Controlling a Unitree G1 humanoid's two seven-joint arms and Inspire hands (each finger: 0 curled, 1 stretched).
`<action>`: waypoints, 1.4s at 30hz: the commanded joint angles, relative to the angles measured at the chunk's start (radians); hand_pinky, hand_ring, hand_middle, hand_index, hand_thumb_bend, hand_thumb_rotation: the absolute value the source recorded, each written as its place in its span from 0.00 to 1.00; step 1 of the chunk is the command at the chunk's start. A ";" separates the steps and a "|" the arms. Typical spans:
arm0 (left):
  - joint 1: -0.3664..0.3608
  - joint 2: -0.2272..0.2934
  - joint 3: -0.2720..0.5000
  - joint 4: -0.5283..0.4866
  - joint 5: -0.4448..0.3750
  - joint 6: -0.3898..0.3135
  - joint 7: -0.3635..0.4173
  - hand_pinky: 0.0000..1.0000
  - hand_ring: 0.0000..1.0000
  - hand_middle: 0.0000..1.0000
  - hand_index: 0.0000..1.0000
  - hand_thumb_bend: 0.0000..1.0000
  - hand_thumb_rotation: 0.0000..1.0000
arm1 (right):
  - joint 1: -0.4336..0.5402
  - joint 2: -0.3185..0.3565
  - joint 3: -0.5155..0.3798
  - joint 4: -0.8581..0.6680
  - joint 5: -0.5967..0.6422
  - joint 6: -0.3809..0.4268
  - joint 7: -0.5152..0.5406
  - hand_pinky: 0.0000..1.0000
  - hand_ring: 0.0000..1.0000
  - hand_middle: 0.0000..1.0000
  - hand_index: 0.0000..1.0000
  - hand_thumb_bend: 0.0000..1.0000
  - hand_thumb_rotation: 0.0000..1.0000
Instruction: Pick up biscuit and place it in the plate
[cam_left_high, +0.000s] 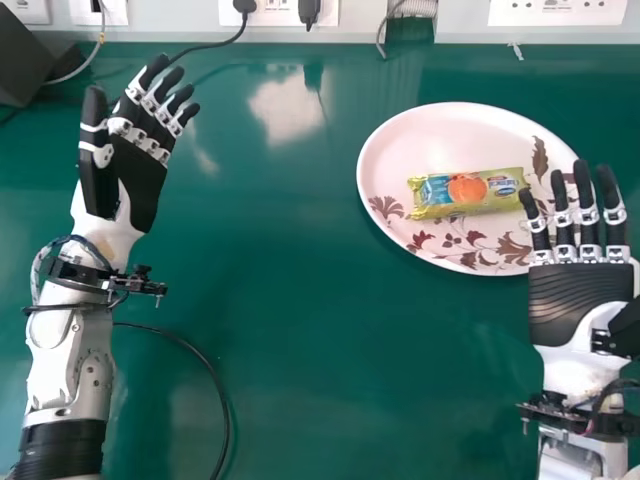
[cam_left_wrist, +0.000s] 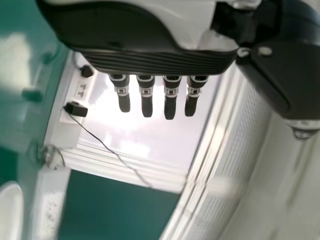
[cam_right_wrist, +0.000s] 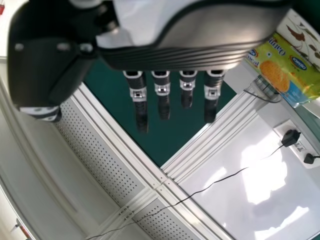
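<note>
One yellow-green oblong biscuit packet (cam_left_high: 467, 192) on a white oval floral plate (cam_left_high: 400, 150); black-and-white right hand (cam_left_high: 572, 300) released, fingers straight, hiding some right rim; black-and-white left hand (cam_left_high: 136, 178) likewise unclenched, well left over the green table (cam_left_high: 330, 340); black plugs (cam_left_high: 309, 10) in white sockets (cam_left_high: 555, 12) beyond.

It looks like a lab or workshop: wall sockets (cam_left_high: 555, 12) with black plugs (cam_left_high: 309, 11) beyond the far edge of a green table (cam_left_high: 300, 400), a black cable (cam_left_high: 222, 390) trailing to its near edge, and white-framed perforated panels (cam_right_wrist: 100, 155).
</note>
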 joint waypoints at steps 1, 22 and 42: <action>0.020 -0.013 0.040 -0.013 -0.088 0.085 -0.011 1.00 1.00 1.00 1.00 1.00 0.87 | 0.003 0.014 -0.008 0.005 0.000 0.006 0.009 0.92 0.96 0.94 0.82 0.86 0.12; 0.032 -0.089 0.188 0.076 -0.304 0.227 -0.196 1.00 1.00 1.00 1.00 1.00 0.86 | -0.047 -0.003 -0.046 0.065 0.032 0.055 0.116 0.81 0.92 0.92 0.81 0.88 0.21; 0.074 -0.190 0.220 0.105 -0.339 0.285 -0.189 1.00 1.00 1.00 1.00 1.00 0.81 | -0.032 0.007 -0.108 0.083 0.090 0.108 0.181 0.74 0.87 0.92 0.84 0.89 0.19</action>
